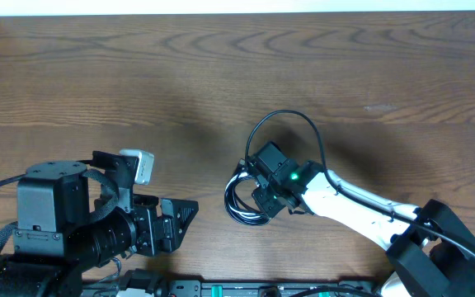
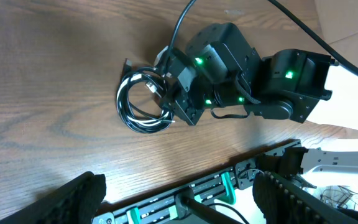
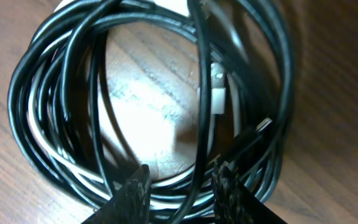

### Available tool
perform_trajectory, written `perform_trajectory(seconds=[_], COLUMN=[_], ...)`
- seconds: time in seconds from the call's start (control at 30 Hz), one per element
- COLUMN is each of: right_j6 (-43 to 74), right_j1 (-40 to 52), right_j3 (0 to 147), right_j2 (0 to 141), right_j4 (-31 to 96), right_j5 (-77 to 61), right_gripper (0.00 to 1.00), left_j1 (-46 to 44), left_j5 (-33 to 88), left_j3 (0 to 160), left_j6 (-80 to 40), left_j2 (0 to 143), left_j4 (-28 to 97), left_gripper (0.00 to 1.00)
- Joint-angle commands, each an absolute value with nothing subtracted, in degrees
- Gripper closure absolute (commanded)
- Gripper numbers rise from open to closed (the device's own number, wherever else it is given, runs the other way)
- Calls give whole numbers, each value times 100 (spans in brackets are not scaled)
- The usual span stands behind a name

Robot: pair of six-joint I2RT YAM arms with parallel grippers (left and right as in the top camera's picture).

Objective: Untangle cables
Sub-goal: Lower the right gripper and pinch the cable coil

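Right wrist view: right gripper [image 3: 182, 190] slightly parted astride one black strand of the coiled cables [image 3: 55, 124]; left gripper [image 2: 179, 190] spread wide, empty

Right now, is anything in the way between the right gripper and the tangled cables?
Nothing visible. The right gripper sits right over the cables, and one black strand runs between its open jaws. The wooden table shows through the middle of the coil.
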State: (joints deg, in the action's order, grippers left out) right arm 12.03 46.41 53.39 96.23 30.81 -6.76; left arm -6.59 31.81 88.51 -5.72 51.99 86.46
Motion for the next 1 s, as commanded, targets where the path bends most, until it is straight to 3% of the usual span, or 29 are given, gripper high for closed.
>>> perform_trajectory(seconds=[0.0, 0.13, 0.23, 0.33, 0.47, 0.77, 0.8, 0.9, 0.97], right_j6=[1372, 1369, 1369, 1376, 1527, 1634, 1634, 1636, 1636], right_j1=[4650, 4650, 4650, 4650, 4650, 4650, 4650, 4650, 4650], right_j3=[5310, 5310, 5310, 5306, 5223, 5057, 5057, 5057, 5054], right_j2=[9671, 9671, 9671, 9671, 9671, 9671, 9671, 9671, 9671], right_j4=[2998, 2886, 2847, 2827, 2738, 2655, 2652, 2648, 2648], right_j5=[-370, -333, -331, -329, -292, -292, -294, -294, -294], right_gripper=[71, 71, 79, 97, 99, 99, 97, 77, 71], left_j1=[-683, -683, -683, -683, -683, -683, -683, -683, -683], left_j5=[3236, 3234, 3232, 3232, 3232, 3232, 3232, 3232, 3232], left_j3=[8895, 8895, 8895, 8895, 8895, 8895, 8895, 8895, 8895], left_j6=[-469, -469, -469, -469, -469, -469, -469, -469, -469], left_j2=[5199, 5199, 5199, 5199, 5199, 5199, 5199, 5199, 5199], left_j4=[8696, 8735, 8739, 8739, 8739, 8739, 8739, 8742, 8739], left_gripper=[18, 18, 18, 18, 18, 18, 18, 18, 18])
